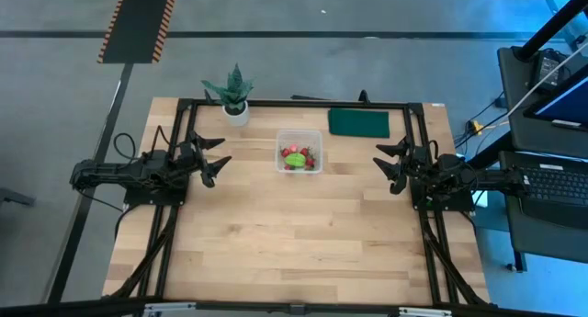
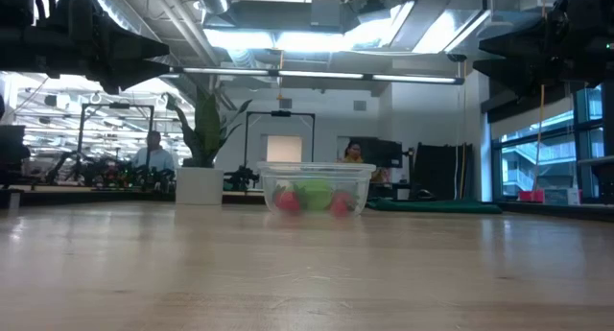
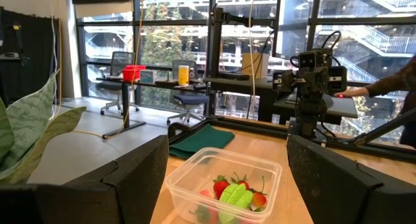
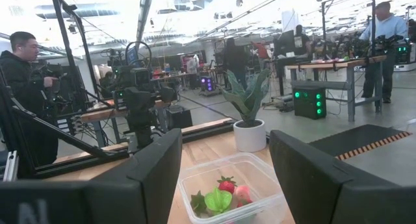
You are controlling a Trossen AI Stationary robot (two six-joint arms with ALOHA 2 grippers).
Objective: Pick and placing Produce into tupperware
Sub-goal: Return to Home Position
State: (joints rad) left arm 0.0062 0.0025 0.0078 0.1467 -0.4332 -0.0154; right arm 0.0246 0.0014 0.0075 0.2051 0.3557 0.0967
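The clear tupperware (image 1: 299,152) stands on the table's far middle, and the produce lies inside it: red berries and a lime-green piece (image 1: 296,158). The low view shows the box (image 2: 315,189) resting on its base with the pieces (image 2: 313,197) at the bottom. Both wrist views look into it: box (image 3: 224,182), green piece (image 3: 234,197); box (image 4: 231,191), green piece (image 4: 218,200). My left gripper (image 1: 219,158) hovers open at the table's left side. My right gripper (image 1: 383,163) hovers open at the right side. Both point at the box from a distance.
A spiky green plant in a white pot (image 1: 235,98) stands near the far edge, left of the box. A flat dark green pad (image 1: 358,122) lies at the far right. The near half of the wooden table (image 1: 294,243) is bare. People stand in the room beyond.
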